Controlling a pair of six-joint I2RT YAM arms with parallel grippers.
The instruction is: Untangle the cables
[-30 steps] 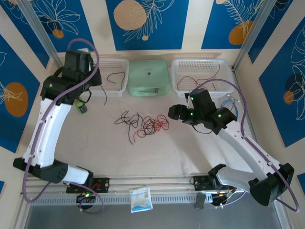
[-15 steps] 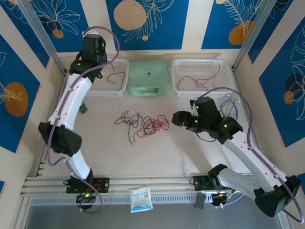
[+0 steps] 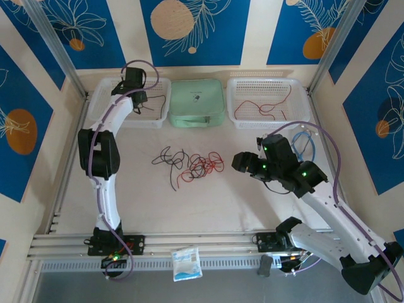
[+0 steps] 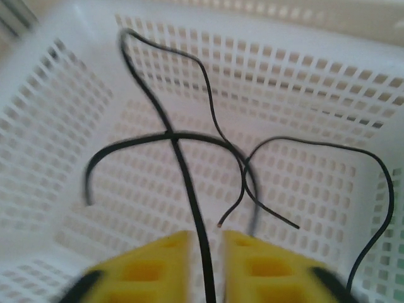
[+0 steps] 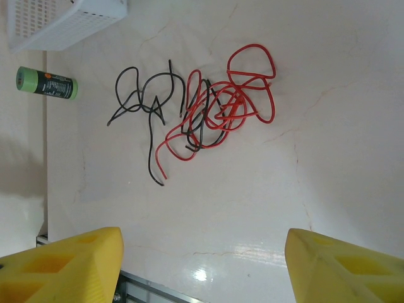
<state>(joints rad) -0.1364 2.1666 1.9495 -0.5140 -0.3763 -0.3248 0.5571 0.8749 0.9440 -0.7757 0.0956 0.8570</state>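
Observation:
A tangle of thin red and black cables lies mid-table, also in the right wrist view as the cables. My left gripper reaches into the white left basket. In the left wrist view its jaws stand slightly apart, and a black cable runs down between them with a gap on each side. More black cable lies loose on the basket floor. My right gripper hovers just right of the tangle, open wide, with nothing between its fingers.
The white right basket holds a red cable. A mint-green case sits between the baskets. A light-blue coil lies at the right, a green roll left of the tangle, and a white packet on the front rail.
My left arm has come down over the left basket and its jaws have parted. The right arm has drifted slightly right and nearer.

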